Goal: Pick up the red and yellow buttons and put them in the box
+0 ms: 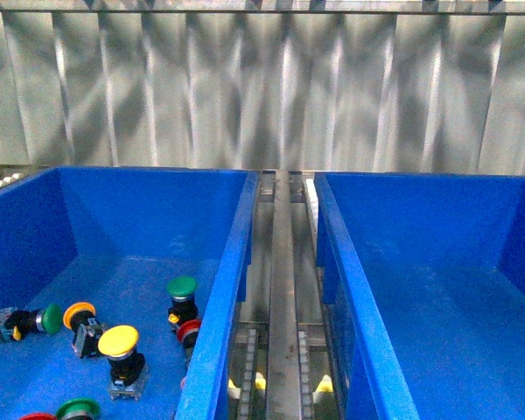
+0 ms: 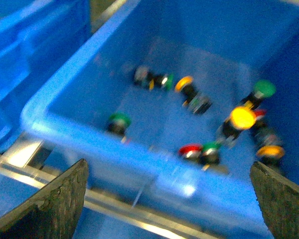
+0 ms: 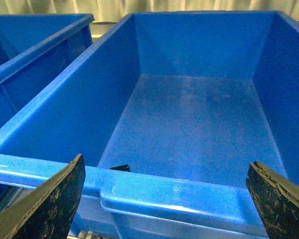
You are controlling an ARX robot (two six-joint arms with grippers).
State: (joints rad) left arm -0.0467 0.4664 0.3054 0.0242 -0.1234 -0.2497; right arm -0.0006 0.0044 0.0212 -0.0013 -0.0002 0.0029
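The red and yellow buttons lie loose on the floor of the left bin, mixed with green-capped switches that are not to be taken. The yellow button appears to stand on its body with the cap uppermost. It is ahead of the left jaws, beyond the bin's near rim and off the centreline of their gap. One red button lies nearer to the left jaws, just inside that rim and touching a green switch. An orange-yellow button lies on its side farther in, close to the centreline. The left wrist picture is blurred, so finer detail of the bodies cannot be read. The left jaws are spread wide and hold nothing. They hang outside and above the near rim, well apart from every button. The wide spread is judged to leave room for a domed cap to pass between them. The right jaws are likewise spread wide and empty. They face over the near rim of the right bin, whose floor shows a dark object, seemingly part of a button, just inside that rim. This bin is judged to be the receiving box. A metal rail runs between the two bins, so any transfer must cross it. The yellow button seems the simplest first target, since the near red button leaves little room beside the green switch.
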